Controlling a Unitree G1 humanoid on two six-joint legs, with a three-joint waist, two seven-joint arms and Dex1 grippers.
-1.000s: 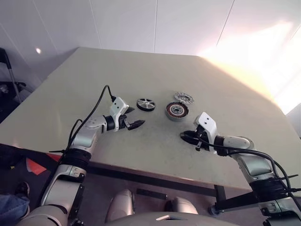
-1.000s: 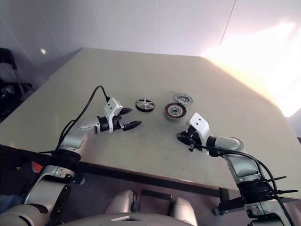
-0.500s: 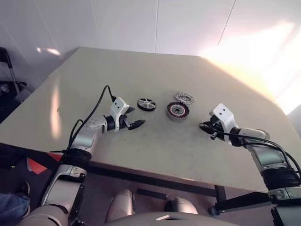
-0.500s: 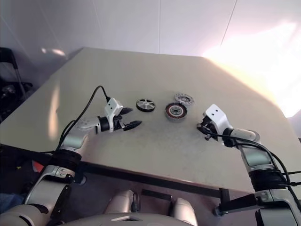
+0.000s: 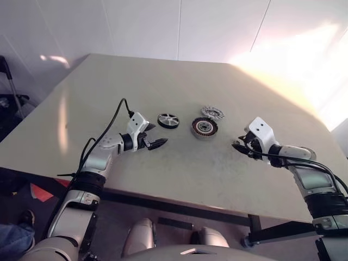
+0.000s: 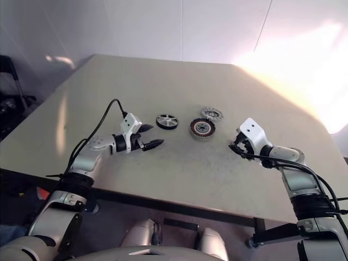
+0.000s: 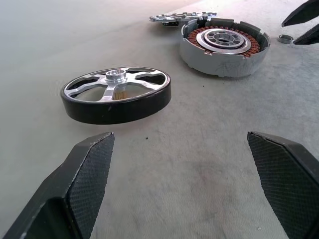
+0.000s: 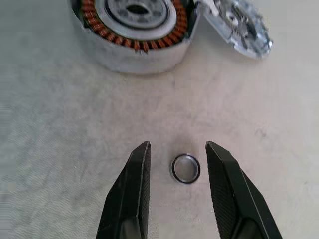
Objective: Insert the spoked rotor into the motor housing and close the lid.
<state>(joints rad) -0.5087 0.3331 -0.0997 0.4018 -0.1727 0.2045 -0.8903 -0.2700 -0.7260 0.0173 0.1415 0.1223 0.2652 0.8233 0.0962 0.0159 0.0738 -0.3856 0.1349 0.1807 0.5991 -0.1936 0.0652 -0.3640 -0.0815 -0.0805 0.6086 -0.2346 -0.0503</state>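
The spoked rotor (image 5: pixel 168 120), black-rimmed with silver spokes, lies flat on the table just beyond my left gripper (image 5: pixel 156 135), which is wide open and empty; the left wrist view shows the rotor (image 7: pixel 117 94) ahead of its fingers (image 7: pixel 84 184). To the rotor's right sits the motor housing (image 5: pixel 204 128) with coppery windings (image 8: pixel 134 30). The silvery ribbed lid (image 5: pixel 212 112) rests just behind it, against its rim. My right gripper (image 5: pixel 242 147) hovers low, right of the housing, open, its fingertips (image 8: pixel 142 159) on either side of a small ring without touching it.
The small metal ring (image 8: pixel 185 168) lies on the beige table (image 5: pixel 179 174) between the right fingers. The table's front edge (image 5: pixel 179 200) runs below both arms. A dark stand (image 5: pixel 8 81) and a person's leg (image 5: pixel 11 234) are off to the left.
My right arm swung to the right and away from the front edge, ending beside the housing, and its fingers spread apart. The left arm stayed still.
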